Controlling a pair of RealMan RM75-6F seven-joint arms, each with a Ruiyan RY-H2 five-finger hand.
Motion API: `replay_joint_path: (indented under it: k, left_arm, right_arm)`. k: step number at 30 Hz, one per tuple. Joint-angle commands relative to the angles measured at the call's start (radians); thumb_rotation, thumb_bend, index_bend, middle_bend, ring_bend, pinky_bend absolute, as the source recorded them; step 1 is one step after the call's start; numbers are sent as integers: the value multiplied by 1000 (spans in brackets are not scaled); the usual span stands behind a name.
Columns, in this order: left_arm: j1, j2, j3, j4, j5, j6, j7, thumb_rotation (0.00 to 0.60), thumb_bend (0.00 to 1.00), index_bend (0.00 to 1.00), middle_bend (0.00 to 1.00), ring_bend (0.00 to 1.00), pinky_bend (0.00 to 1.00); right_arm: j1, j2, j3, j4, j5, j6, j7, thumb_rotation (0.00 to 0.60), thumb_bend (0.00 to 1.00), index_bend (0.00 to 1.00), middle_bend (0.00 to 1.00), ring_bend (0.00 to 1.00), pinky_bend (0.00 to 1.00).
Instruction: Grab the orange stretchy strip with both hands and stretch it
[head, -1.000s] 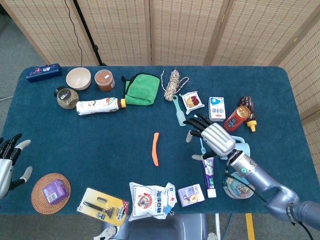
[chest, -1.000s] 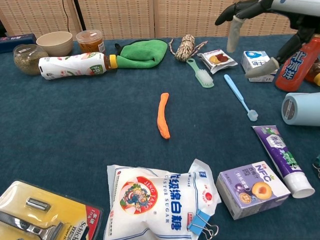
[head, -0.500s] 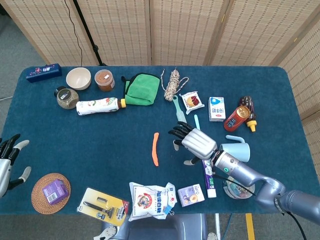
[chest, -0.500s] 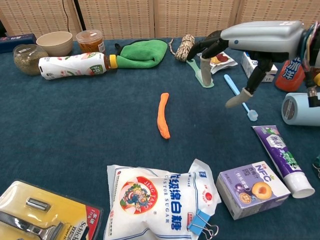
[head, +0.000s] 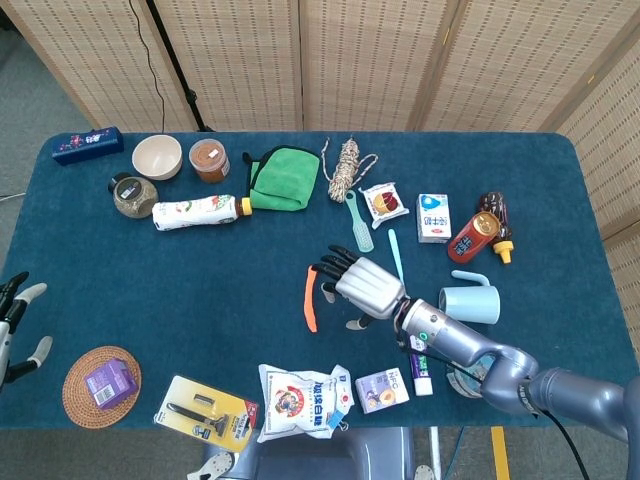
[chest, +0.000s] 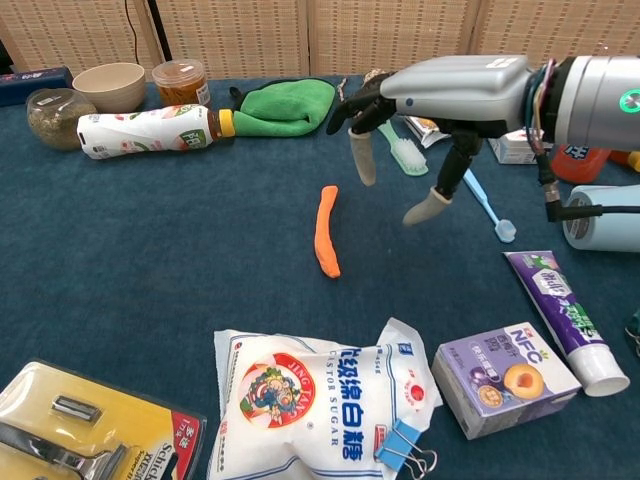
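The orange stretchy strip (head: 311, 298) (chest: 326, 230) lies flat in the middle of the blue table, running roughly front to back. My right hand (head: 362, 285) (chest: 440, 98) hovers just right of the strip, fingers spread and pointing down toward it, holding nothing. Its fingertips (chest: 362, 160) are a short way above and beside the strip's far end, not touching it. My left hand (head: 15, 325) shows only at the far left edge of the head view, over the table's left edge, fingers apart and empty.
A sugar bag (head: 303, 402), juice carton (head: 382, 390) and toothpaste tube (chest: 566, 318) lie near the front. A blue toothbrush (chest: 482, 197), green brush (chest: 402, 149), green cloth (head: 284, 177), bottle (head: 198, 212) and blue mug (head: 472, 303) surround the strip.
My right hand has moved left across the table, from over the mug to right beside the strip. My left hand has slid further out of the head view.
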Motion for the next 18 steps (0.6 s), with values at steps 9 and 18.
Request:
replay_joint_path:
  k: [9,18]
  left_arm:
    - [14,3,8,24,-8,4,-33,600,311,197,91,121,35]
    - [15,0,10,34,-8,0,-40,600,311,198,91,121,35]
  right_arm:
    - [64,-111,8,80,34,-31,-42,600,127,491,145,111,8]
    - [101,-180,-3,135,42,-45,-65,600,127,498,150,111,5]
